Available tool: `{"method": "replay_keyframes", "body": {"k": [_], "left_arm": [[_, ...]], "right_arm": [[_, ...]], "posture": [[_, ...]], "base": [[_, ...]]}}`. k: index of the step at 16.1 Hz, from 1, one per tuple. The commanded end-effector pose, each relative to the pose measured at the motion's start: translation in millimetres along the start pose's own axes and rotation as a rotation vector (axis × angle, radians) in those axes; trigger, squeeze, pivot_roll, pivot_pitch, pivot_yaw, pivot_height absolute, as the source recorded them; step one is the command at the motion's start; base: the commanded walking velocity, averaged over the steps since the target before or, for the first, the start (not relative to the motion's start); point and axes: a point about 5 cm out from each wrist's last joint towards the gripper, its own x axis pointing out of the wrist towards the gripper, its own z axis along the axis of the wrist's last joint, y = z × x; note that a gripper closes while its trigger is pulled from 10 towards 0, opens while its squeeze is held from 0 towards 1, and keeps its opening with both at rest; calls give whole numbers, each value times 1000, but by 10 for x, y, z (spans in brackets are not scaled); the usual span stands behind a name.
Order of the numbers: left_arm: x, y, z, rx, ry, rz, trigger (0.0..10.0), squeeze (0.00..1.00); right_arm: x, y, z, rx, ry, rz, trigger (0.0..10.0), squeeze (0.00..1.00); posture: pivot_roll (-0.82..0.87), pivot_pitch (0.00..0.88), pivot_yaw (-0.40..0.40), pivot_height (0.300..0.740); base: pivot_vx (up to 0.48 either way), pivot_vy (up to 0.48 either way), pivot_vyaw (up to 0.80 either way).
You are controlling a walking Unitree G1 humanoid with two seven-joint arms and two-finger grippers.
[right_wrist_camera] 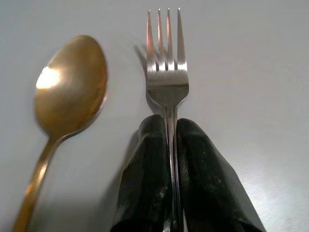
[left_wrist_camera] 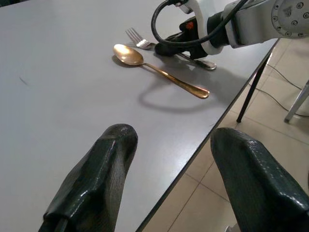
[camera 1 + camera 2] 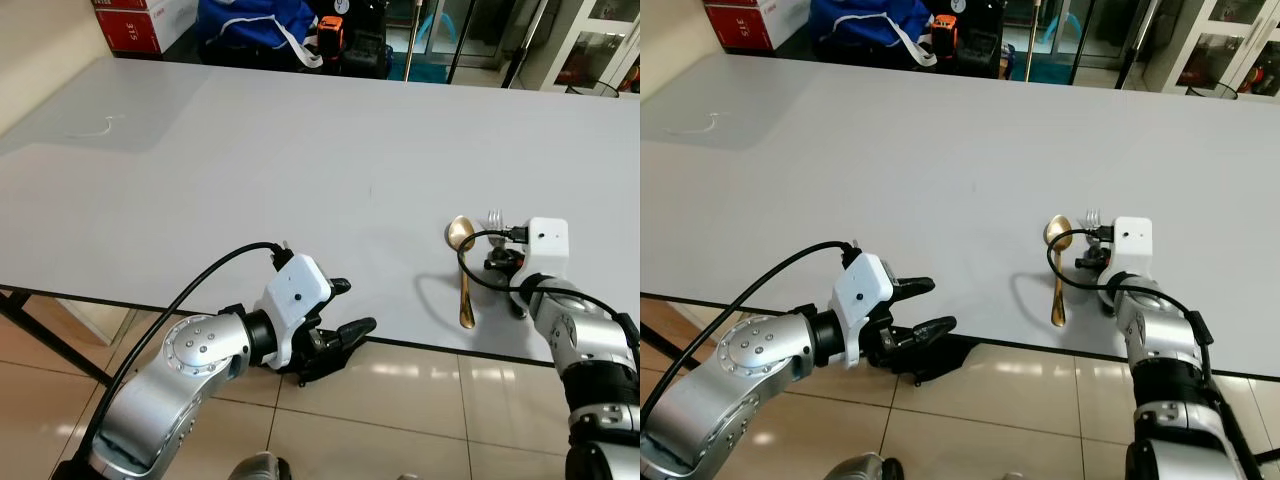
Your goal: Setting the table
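A gold spoon (image 3: 462, 266) lies on the grey table (image 3: 300, 160) near its front edge, bowl pointing away from me. Just right of it lies a silver fork (image 1: 167, 72), tines pointing away too. My right gripper (image 3: 505, 262) rests on the table, shut on the fork's handle; the two black fingers (image 1: 198, 164) press together around it. My left gripper (image 3: 345, 310) hovers open at the table's front edge, well left of the spoon, with nothing between its fingers (image 2: 96, 179).
Beyond the table's far edge stand a red and white box (image 3: 140, 22), a blue bag (image 3: 255, 25) and dark gear. Glass cabinets (image 3: 590, 45) are at the back right. Tiled floor (image 3: 400, 400) lies below the front edge.
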Motion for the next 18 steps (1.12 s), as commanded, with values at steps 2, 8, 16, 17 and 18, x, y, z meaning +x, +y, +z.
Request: {"method": "replay_keyframes", "body": {"k": [2, 8, 16, 17, 18], "left_arm": [[7, -21, 44, 16, -7, -20, 10000, 0], [20, -21, 44, 17, -7, -26, 10000, 0], [-75, 134, 123, 29, -75, 194, 10000, 0], [-151, 222, 165, 6, -135, 328, 10000, 0], [-203, 265, 166, -5, -154, 402, 10000, 0]], "right_arm": [[-59, 33, -137, 56, 56, 6, 10000, 0], [-105, 79, -255, 111, 77, -13, 10000, 1000], [-586, 50, 244, 1, -171, -72, 10000, 0], [-847, 141, 417, -29, -292, -64, 10000, 0], [-1020, 259, 517, 5, -406, -23, 10000, 0]], "posture": [[55, 91, 17, 740], [56, 87, 20, 740], [59, 59, 4, 740], [53, 52, 9, 740], [50, 49, 11, 740]], "base": [[0, 0, 0], [0, 0, 0], [0, 0, 0], [0, 0, 0], [0, 480, 0]]}}
